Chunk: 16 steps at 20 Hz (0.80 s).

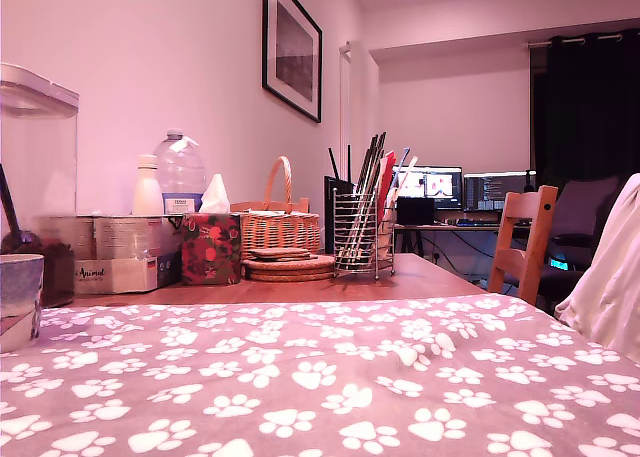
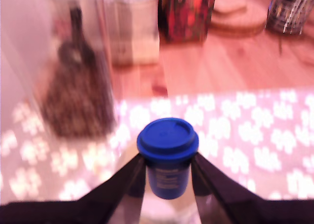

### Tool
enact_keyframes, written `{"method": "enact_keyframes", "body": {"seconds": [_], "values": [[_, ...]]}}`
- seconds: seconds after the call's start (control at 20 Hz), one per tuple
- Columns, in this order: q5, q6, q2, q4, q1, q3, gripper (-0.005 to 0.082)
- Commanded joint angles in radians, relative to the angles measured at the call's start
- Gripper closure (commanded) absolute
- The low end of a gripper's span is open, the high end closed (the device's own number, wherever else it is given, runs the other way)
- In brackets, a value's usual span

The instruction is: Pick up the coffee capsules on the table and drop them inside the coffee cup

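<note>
My gripper (image 2: 168, 177) pinches the 1 dark-blue coffee capsule (image 2: 168, 153) at lower centre of the wrist view, fingers pressed on its tapered sides below the rim. The coffee cup (image 1: 20, 297) sits at the exterior view's left edge. I judge the taper could let it slip free over the paw-print cloth (image 1: 330, 377) before I reach it.

Capsule (image 2: 168, 158): dark-blue tapered pod, wide flat rim facing the wrist camera, pale label on its side. It's sitting upright, clamped between the two dark fingers (image 2: 128, 181), which are touching its body just under the rim.

Cup (image 1: 20, 299): pale, round, greyish-blue band near the rim. It's standing upright on the paw-print cloth, just in front of the clear container (image 1: 38, 192), partly cropped at the exterior view's left edge.
</note>
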Motion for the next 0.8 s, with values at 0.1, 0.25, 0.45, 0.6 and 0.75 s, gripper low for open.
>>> {"method": "enact_keyframes", "body": {"seconds": [0.1,0.25,0.45,0.6,0.75], "values": [[0.001,-0.004,0.074,-0.050,0.001,0.076,0.0647],[0.000,-0.004,0.147,-0.129,0.001,0.143,0.0647],[0.000,-0.005,0.238,-0.187,0.001,0.211,0.0647],[0.000,-0.004,0.289,-0.242,-0.006,0.264,0.0647],[0.000,-0.003,0.317,-0.282,-0.017,0.301,0.0647]]}}
